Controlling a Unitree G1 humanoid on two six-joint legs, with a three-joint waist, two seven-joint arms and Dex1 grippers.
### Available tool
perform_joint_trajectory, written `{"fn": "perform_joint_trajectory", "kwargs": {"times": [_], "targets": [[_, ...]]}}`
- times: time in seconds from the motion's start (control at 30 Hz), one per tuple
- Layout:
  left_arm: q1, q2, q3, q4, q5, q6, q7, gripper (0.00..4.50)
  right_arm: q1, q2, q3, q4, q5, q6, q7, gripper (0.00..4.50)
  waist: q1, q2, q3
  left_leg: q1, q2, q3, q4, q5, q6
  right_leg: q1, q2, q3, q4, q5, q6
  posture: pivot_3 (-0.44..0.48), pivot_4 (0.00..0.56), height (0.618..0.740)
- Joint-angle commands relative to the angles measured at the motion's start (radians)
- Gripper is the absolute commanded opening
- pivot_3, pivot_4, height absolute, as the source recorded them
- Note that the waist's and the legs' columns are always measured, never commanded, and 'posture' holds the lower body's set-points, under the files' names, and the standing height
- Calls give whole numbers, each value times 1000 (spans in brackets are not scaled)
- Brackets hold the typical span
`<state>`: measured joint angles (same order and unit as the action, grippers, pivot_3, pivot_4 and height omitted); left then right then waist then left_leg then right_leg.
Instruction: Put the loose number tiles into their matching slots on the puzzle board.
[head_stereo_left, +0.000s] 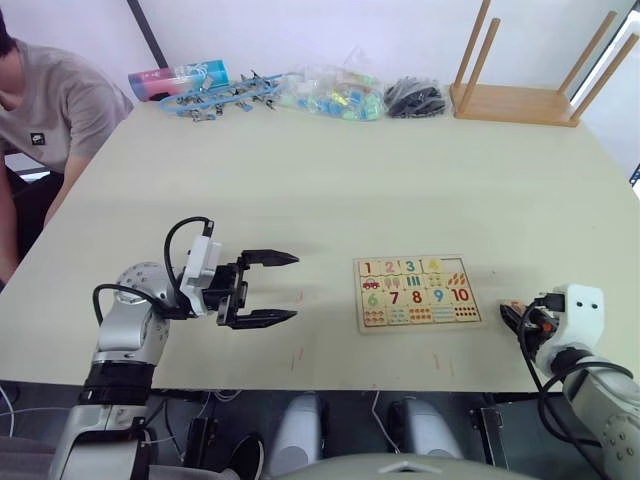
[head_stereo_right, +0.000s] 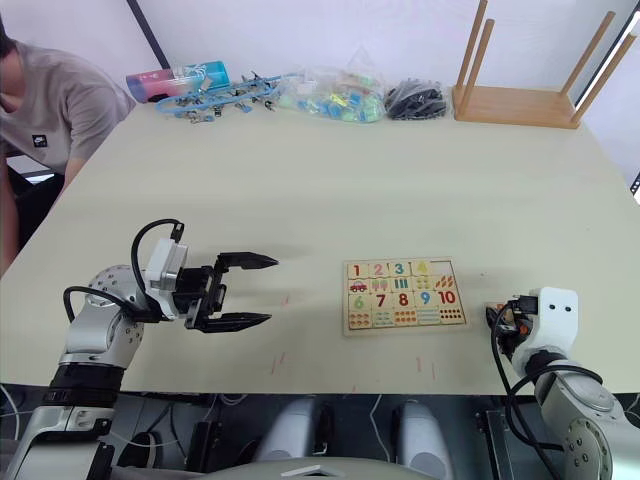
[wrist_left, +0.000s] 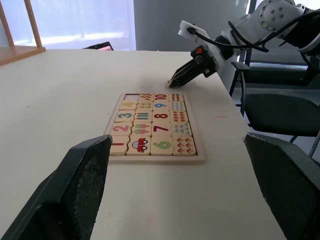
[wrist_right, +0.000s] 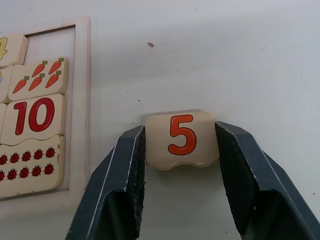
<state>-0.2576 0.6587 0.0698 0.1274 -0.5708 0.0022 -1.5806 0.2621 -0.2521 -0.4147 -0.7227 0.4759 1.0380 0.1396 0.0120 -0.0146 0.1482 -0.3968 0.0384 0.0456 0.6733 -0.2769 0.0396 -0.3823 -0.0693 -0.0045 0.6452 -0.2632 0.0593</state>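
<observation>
The flat pale-wood puzzle board (head_stereo_left: 418, 292) lies on the tabletop, its last upper-row slot (wrist_right: 50, 31) empty; the pale-wood red 5 tile (wrist_right: 182, 139) lies just beside it.

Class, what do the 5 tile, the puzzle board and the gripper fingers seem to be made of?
5 tile: likely pale wood, smooth matt face, digit printed in red-orange.
Board: same pale wood look, thin raised frame.
Right fingers: dark, probably plastic, slightly glossy; the left fingers show grainy pads.

Head eyes looked down over the tabletop (head_stereo_left: 320, 200); both wrist views, low and close, shared the puzzle board (wrist_left: 155, 125).
</observation>
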Motion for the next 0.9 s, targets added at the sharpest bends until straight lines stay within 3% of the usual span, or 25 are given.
{"fn": "perform_joint_trajectory", "kwargs": {"times": [0.03, 0.1, 0.13, 0.27, 0.37, 0.6, 0.9], "targets": [[-2, 7, 8, -12, -11, -16, -33, 4500, 23, -21, 12, 12, -20, -30, 7, 1547, 0, 0, 0, 0, 0, 0, 0, 0, 0, 0, 0, 0, 0, 0, 0, 0, 150, 737], [1, 8, 8, -16, -13, -16, -33, 4500, 36, -41, 25, 16, -38, -71, 23, 2549, 0, 0, 0, 0, 0, 0, 0, 0, 0, 0, 0, 0, 0, 0, 0, 0, 150, 737], [2, 8, 8, -16, -13, -15, -33, 4500, 40, -46, 29, 18, -43, -83, 27, 2665, 0, 0, 0, 0, 0, 0, 0, 0, 0, 0, 0, 0, 0, 0, 0, 0, 150, 737], [5, 13, 4, -15, -18, -18, -34, 4500, 48, -43, -4, 6, -32, -167, 45, 4426, 1, 0, 0, 0, 0, 0, 0, 0, 0, 0, 0, 0, 0, 0, 0, 0, 150, 737], [0, 18, -4, -10, -22, -21, -34, 4500, 48, -77, -37, -17, -3, -190, 85, 4426, 0, 0, 0, 0, 0, 0, 0, 0, 0, 0, 0, 0, 0, 0, 0, 0, 150, 737], [-33, 47, -46, 22, -43, -44, -34, 4500, 74, -282, -111, 94, 120, -345, 457, 4426, 0, 0, 0, 0, 0, 0, 0, 0, 0, 0, 0, 0, 0, 0, 0, 0, 150, 737], [-45, 52, -63, 18, -57, -43, -34, 4500, 6, -556, -34, 475, 24, -708, 930, 4426, -1, 0, 0, 0, -1, 2, 0, 0, 0, 0, 1, 1, -1, 0, 0, 0, 150, 737]]}}
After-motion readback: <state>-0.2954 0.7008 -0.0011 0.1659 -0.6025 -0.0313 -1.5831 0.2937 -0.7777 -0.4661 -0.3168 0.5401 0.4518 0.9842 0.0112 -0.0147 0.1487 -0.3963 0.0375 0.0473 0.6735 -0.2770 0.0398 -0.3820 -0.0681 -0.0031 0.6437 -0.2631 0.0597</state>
